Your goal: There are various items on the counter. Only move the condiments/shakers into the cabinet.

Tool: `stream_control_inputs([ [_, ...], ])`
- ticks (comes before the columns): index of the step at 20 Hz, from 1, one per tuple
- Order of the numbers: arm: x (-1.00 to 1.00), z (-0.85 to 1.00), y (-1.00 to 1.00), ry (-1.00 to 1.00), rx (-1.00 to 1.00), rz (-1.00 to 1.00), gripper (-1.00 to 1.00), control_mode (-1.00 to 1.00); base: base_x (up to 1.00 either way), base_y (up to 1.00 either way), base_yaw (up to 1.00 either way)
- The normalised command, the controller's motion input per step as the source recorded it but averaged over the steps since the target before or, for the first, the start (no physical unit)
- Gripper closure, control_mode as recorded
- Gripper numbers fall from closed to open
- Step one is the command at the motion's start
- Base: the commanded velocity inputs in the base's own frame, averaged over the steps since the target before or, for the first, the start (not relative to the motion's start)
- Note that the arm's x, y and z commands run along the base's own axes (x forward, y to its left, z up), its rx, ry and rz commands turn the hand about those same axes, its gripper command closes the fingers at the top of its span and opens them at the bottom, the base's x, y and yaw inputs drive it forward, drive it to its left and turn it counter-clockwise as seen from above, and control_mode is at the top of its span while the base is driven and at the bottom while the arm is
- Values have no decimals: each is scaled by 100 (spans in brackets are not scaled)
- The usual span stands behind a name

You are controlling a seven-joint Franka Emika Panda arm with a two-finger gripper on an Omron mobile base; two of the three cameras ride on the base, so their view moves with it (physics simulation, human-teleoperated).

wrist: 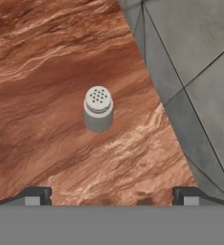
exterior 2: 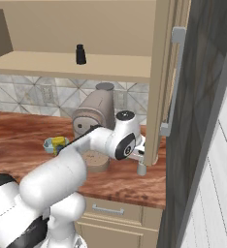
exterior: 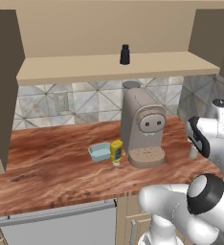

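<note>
Gripper (wrist: 111,196) is held above the counter (wrist: 47,95) with jaws spread wide, nothing gripped. Grey-white shaker (wrist: 98,108) is seen directly below, standing upright near the tiled backsplash (wrist: 195,72), right of the coffee machine (exterior: 141,129); long axis vertical, perforated top facing the hand. Step judged: pick of the second condiment. Next, a straight descent and closure around the body is needed. Black shaker (exterior: 125,54) is already placed on the cabinet (exterior: 114,67) shelf, above the machine.

Kitchen: wood-grain counter (exterior: 47,167), tiled backsplash (exterior: 85,103), wall cabinet (exterior: 109,69), coffee machine (exterior: 142,127).
</note>
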Motion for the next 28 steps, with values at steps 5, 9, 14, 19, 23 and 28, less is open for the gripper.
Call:
stream_control_inputs([
  [5, 1, -28, -20, 1, 2, 0, -100, -100, 0, 0, 0],
  [9, 1, -17, -14, 0, 6, 4, -100, -100, 0, 0, 0],
  [14, 11, -6, 0, 0, 2, 1, -100, -100, 0, 0, 0],
  [19, 24, -5, 0, 0, 0, 1, -100, -100, 0, 0, 0],
  [23, 18, -8, 0, 0, 0, 1, -100, -100, 0, 0, 0],
  [28, 26, -15, 0, 0, 0, 1, -100, -100, 0, 0, 0],
])
